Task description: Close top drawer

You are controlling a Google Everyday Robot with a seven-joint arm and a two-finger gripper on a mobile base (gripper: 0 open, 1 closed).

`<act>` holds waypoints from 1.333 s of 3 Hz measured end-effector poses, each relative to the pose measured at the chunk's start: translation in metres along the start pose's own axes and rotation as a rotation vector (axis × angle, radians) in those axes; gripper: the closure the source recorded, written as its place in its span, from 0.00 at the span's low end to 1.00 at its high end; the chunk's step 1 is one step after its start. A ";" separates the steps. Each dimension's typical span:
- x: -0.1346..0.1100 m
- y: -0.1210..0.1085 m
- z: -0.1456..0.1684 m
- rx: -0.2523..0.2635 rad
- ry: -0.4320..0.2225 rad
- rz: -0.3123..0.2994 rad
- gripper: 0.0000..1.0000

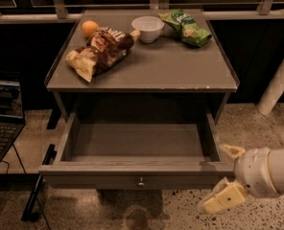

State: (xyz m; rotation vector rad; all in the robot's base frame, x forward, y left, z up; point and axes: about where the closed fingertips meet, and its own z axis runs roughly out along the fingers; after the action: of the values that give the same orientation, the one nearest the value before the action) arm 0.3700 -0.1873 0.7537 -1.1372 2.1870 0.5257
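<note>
Hand [218, 177] hangs spread open beside a front corner of the pulled-out top drawer [108, 169]; brown snack bag [101, 51] lettering unreadable.

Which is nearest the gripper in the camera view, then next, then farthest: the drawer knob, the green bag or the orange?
The gripper is low on the right, fingers apart, by the front corner of the open top drawer.
1. Knob: on the drawer front, to the gripper's left.
2. Green bag: back right of the table.
3. Orange: back left corner.
</note>
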 end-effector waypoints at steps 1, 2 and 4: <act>0.010 -0.011 0.019 0.024 -0.061 0.092 0.18; 0.006 -0.010 0.013 0.031 -0.046 0.065 0.42; 0.006 -0.010 0.013 0.031 -0.046 0.065 0.87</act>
State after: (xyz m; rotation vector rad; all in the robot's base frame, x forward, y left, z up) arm 0.3802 -0.1884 0.7396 -1.0308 2.1914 0.5389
